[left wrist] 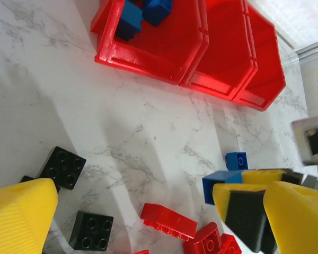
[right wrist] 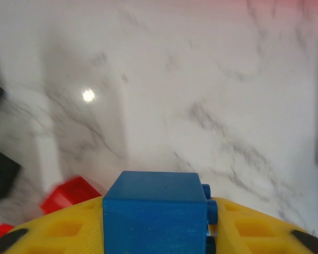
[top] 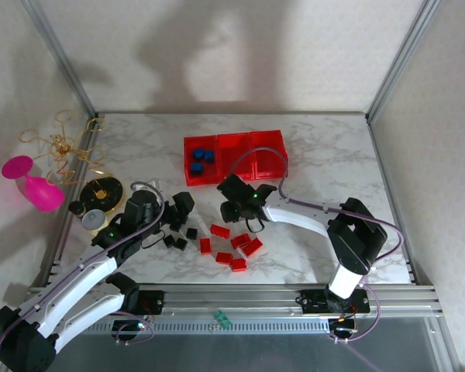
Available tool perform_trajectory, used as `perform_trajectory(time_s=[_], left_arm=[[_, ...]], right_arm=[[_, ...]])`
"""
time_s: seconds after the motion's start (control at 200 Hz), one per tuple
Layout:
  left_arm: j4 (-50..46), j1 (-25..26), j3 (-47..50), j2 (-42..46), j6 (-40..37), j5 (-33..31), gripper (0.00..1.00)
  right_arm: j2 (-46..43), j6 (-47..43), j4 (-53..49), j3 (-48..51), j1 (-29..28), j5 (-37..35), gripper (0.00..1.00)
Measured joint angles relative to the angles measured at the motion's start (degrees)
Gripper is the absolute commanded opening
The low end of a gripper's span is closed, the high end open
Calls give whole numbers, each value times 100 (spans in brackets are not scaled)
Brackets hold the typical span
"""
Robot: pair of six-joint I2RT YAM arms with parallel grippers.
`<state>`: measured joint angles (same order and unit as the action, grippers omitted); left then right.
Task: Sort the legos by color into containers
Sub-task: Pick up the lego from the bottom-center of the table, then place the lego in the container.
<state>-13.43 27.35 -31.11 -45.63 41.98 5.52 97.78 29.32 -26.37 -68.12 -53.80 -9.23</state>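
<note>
Three joined red containers (top: 234,156) (left wrist: 201,47) stand at the back middle of the table. The left one holds blue legos (top: 201,160) (left wrist: 131,20). My right gripper (top: 244,206) (right wrist: 156,217) is shut on a blue lego (right wrist: 155,209) just in front of the containers, above the marble. That held lego (left wrist: 216,184) also shows in the left wrist view, with a small blue one (left wrist: 236,160) lying behind it. My left gripper (top: 178,208) (left wrist: 159,203) is open over the black legos (top: 178,236) (left wrist: 63,166). Red legos (top: 234,248) (left wrist: 168,221) lie between the arms.
A pink goblet (top: 29,183), a curly gold wire ornament and a gold disc (top: 102,191) sit at the left edge. A small green piece (top: 222,318) lies on the front rail. Metal frame posts (top: 395,70) rise at the back corners.
</note>
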Motion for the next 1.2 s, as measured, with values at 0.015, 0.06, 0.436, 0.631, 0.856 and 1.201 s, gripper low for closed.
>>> perform_trajectory(time_s=[0.015, 0.06, 0.436, 0.631, 0.856, 1.201], left_arm=[[0, -13, -20, -15, -7, 0, 100], [-7, -68, -79, -61, -44, 4, 100], [50, -734, -321, -402, -271, 7, 100], [170, -872, -474, -708, -385, 4, 100], [334, -962, -516, -925, -413, 4, 100], [439, -990, -522, -973, -431, 72, 100]], right_arm=[[20, -15, -2, -76, 11, -7, 41], [101, -57, 24, -345, 46, -33, 41], [1698, -669, 702, -2527, 369, -560, 41], [2608, -1047, 868, -3604, 584, -776, 42], [3593, -1467, 901, -4929, 669, -918, 52], [3733, -1663, 855, -5200, 717, -852, 65]])
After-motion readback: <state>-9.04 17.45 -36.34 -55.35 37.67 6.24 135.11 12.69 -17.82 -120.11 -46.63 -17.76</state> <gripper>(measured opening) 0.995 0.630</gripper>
